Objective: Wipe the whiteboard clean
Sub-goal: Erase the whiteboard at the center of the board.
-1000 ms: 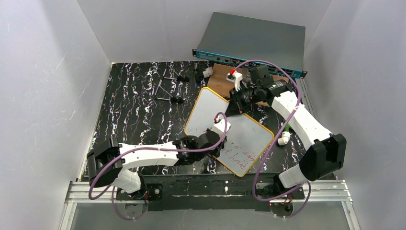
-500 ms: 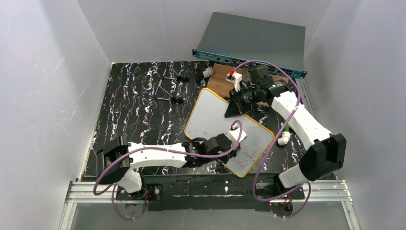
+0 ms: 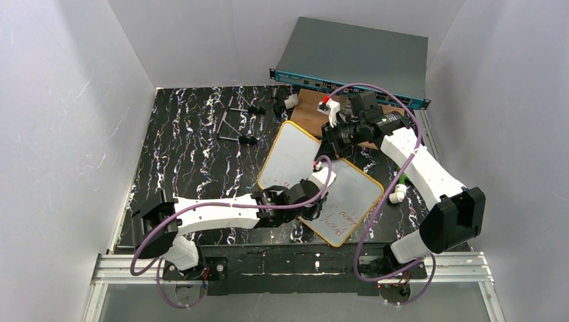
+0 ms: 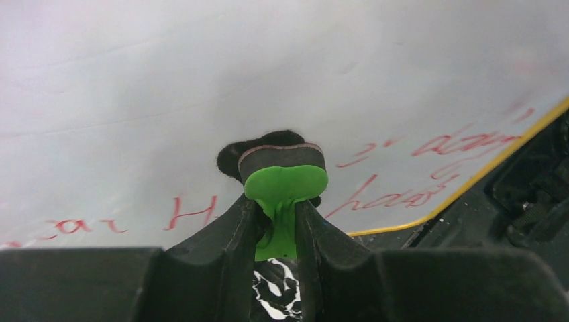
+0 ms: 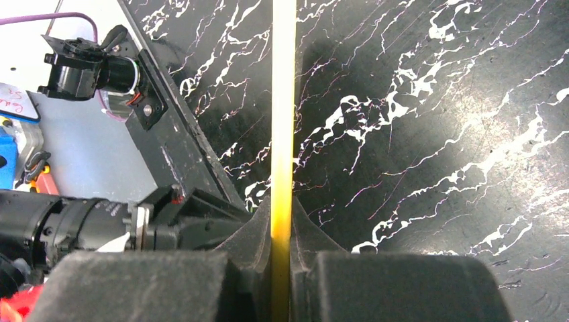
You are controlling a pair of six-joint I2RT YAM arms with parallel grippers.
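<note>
The whiteboard (image 3: 295,151) lies tilted on the black marbled table, white with a thin orange-yellow frame. Red handwriting (image 3: 339,216) remains near its near right corner and shows in the left wrist view as red words (image 4: 396,198). My left gripper (image 3: 314,202) is shut on a green eraser (image 4: 284,178), whose black felt pad presses on the whiteboard (image 4: 201,80). My right gripper (image 3: 329,153) is at the board's far right edge. In the right wrist view the right gripper (image 5: 282,221) is shut on the yellow frame (image 5: 282,100).
A brown wooden board (image 3: 310,111) lies behind the whiteboard, partly under my right arm. A grey and teal rack unit (image 3: 355,60) stands at the back. Metal rods with black clips (image 3: 235,124) lie at the far left, and a white plug (image 3: 398,194) is at the right.
My left gripper swept the eraser right toward the board's near corner, then back left and farther up the board. The right gripper has kept its hold on the frame.
</note>
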